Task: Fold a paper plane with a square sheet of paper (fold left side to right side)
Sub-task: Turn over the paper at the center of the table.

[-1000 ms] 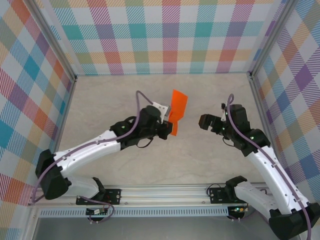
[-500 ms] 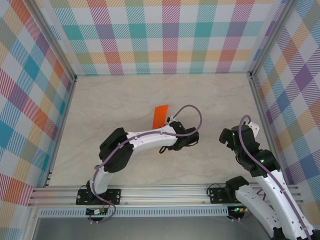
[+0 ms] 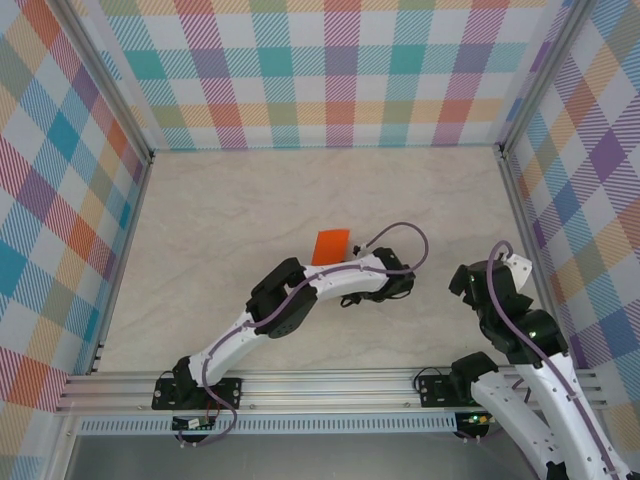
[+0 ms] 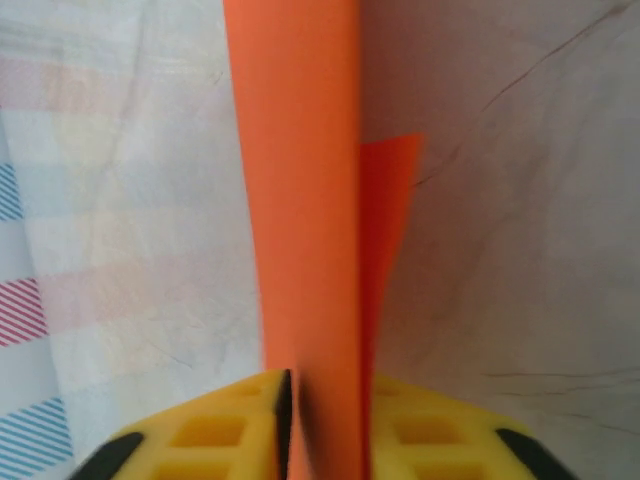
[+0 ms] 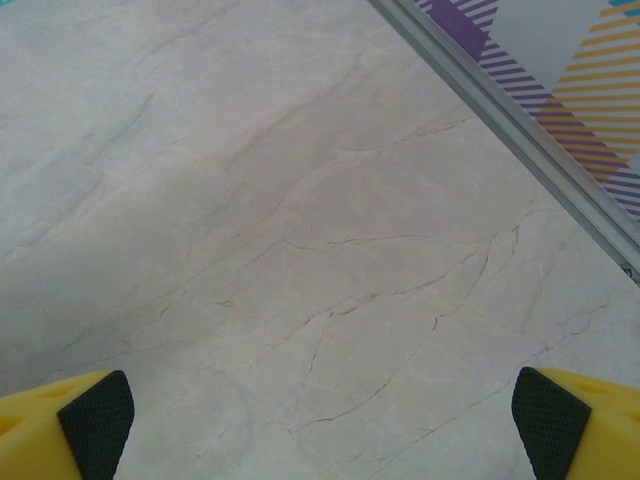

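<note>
**Fold in danger of springing open**

Starting at the left gripper: seeing the square sheet of paper running up from between its yellow fingers, doubled over, with a second layer peeking out on one side. Not managing to tell whether pinching the sheet or letting it go (narrow gap, paper filling it). Finding the sheet, from above, near the middle of the table, tucked just behind the left arm.

Noting the right gripper spread wide over bare table, grasping nothing, well apart from the paper.

Judging the hazards:
- Risking the layers springing apart if loosening before pressing the crease flat.
- Risking a skewed or torn edge if pulling away with paper snagged on a pad.
- Lacking any second hold to pin the sheet down.
</note>
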`<state>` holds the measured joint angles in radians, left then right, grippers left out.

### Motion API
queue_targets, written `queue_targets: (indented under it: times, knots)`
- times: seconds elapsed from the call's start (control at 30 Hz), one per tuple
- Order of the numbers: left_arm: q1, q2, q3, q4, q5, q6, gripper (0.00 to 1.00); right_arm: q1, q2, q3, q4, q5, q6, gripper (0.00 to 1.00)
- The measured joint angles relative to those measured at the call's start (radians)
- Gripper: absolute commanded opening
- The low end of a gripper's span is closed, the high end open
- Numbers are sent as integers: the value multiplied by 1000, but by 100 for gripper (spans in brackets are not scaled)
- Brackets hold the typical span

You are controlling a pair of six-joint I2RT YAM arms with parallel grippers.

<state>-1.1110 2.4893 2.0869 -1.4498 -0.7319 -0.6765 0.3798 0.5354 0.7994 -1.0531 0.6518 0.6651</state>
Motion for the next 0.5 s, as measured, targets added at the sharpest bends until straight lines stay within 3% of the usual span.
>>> queue_targets:
  times: [0.23,0.5]
  knots:
    - [7,31,130,7,158,93,47,0,0,30,-5,2,-34,100]
    - [42,-80,40,178,374,180,63,0,0,39,28,-102,-106,100]
